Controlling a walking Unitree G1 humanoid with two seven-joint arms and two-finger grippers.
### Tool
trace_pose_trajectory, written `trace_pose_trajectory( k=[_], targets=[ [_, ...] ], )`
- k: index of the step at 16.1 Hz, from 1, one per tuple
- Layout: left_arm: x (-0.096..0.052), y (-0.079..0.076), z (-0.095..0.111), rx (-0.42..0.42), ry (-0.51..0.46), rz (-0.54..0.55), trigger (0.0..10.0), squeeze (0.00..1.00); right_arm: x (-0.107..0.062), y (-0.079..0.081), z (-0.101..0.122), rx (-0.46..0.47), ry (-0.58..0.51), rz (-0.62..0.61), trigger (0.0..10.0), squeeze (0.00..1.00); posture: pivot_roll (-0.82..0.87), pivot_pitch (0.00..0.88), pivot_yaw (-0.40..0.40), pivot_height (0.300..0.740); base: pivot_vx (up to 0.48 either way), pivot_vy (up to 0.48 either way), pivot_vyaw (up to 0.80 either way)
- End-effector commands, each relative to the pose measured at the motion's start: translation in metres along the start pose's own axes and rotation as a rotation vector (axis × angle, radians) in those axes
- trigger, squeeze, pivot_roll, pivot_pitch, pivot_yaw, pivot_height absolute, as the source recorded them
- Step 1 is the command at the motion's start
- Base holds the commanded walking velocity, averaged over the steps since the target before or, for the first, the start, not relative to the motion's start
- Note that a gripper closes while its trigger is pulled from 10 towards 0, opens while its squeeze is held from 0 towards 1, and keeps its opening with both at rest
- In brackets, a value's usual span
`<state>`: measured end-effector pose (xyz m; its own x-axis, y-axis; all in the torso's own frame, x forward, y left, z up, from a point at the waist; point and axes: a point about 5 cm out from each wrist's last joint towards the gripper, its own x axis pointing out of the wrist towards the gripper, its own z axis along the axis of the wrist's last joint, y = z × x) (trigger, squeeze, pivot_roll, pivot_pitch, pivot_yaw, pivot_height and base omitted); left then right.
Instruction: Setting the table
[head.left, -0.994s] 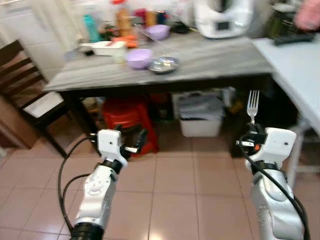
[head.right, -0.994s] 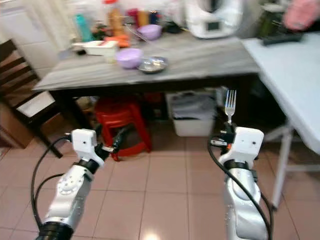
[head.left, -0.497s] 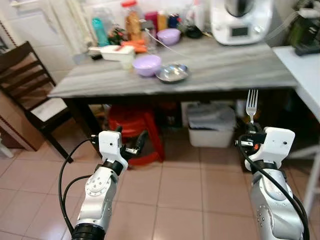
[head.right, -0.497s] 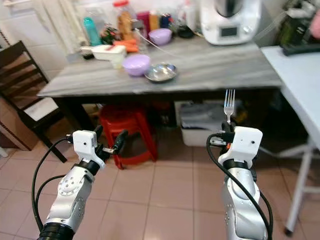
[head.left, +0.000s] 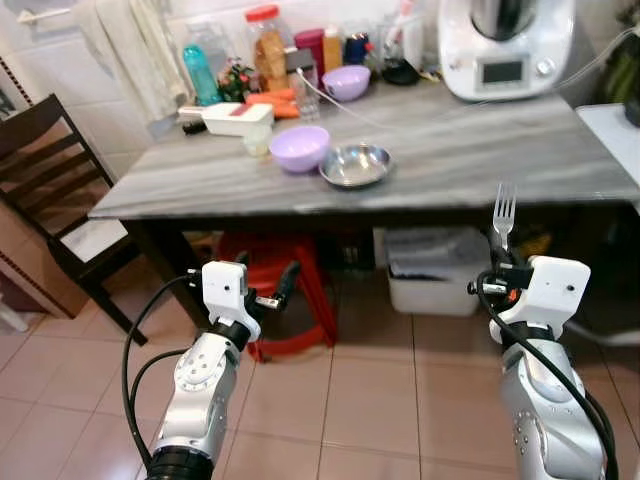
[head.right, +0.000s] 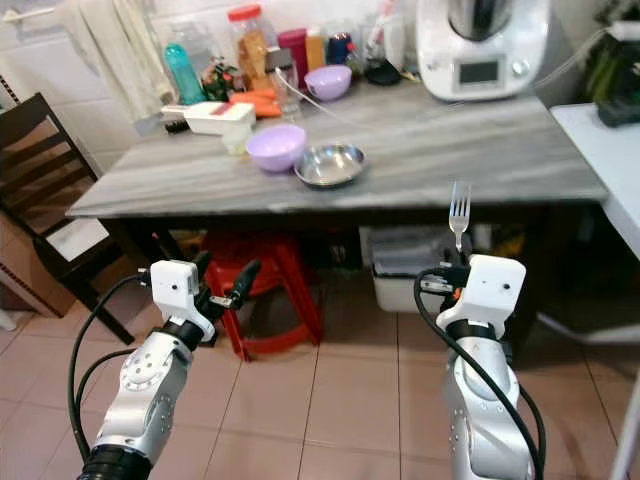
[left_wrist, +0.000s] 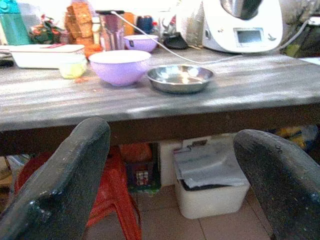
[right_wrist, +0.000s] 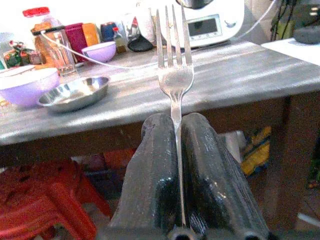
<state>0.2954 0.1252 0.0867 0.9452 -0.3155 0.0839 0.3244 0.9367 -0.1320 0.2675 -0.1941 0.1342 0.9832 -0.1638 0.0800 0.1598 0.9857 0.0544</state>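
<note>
Here, a fork (right_wrist: 174, 75) is pinched by its handle between the pressed-together fingers of the right claw (head.left: 499, 272), and it is held about level with the tines pointing forward, presumably so that it is carried safely and can be laid flat onto the bench (head.left: 480, 140) once that is reached. The fork is kept in front of the near edge of the bench, toward its right corner, a little higher than the top. The left claw (head.left: 285, 283) is carried empty with its fingers (left_wrist: 65, 185) spread, held in front of the near edge, probably kept ready for a second item.

On the bench top, a steel dish (head.left: 354, 164) is set near the middle, with a lilac bowl (head.left: 299, 148) just beside it, perhaps touching. A white tray (head.left: 225, 118), jars and bottles are crowded along the far edge, and a white kitchen machine (head.left: 505, 45) is stood at the far right corner. Under the bench a red stool (head.left: 275, 270) and a white bin (head.left: 440, 270) are stowed; a dark chair (head.left: 50, 190) is placed off the left edge.
</note>
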Motion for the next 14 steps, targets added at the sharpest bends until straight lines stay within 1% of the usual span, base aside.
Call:
trace_pose_trajectory(
  k=[1,6,8,14],
  targets=[
    [-0.0030,0.0133,0.0032,0.026,0.002,0.030,10.0,0.00,0.0011,0.0090,0.0029,0.024,-0.009,0.024,10.0,0.00,-0.15,0.000,0.146,0.740,0.401,0.000,0.00],
    [-0.0030,0.0115,0.0033,0.022,0.000,0.026,10.0,0.00,0.0025,0.0101,0.0033,0.028,-0.012,0.027,10.0,0.00,-0.15,0.000,0.145,0.740,0.401,0.000,0.00],
    [-0.0034,0.0110,0.0028,0.020,0.002,0.024,10.0,0.00,0.0029,0.0104,0.0026,0.031,-0.007,0.026,10.0,0.00,-0.15,0.000,0.145,0.740,0.401,0.000,-0.71],
    [-0.0037,0.0092,0.0017,0.015,0.007,0.019,10.0,0.00,0.0040,0.0118,0.0025,0.030,-0.009,0.031,10.0,0.00,-0.15,0.000,0.144,0.740,0.401,0.000,0.00]
  ],
)
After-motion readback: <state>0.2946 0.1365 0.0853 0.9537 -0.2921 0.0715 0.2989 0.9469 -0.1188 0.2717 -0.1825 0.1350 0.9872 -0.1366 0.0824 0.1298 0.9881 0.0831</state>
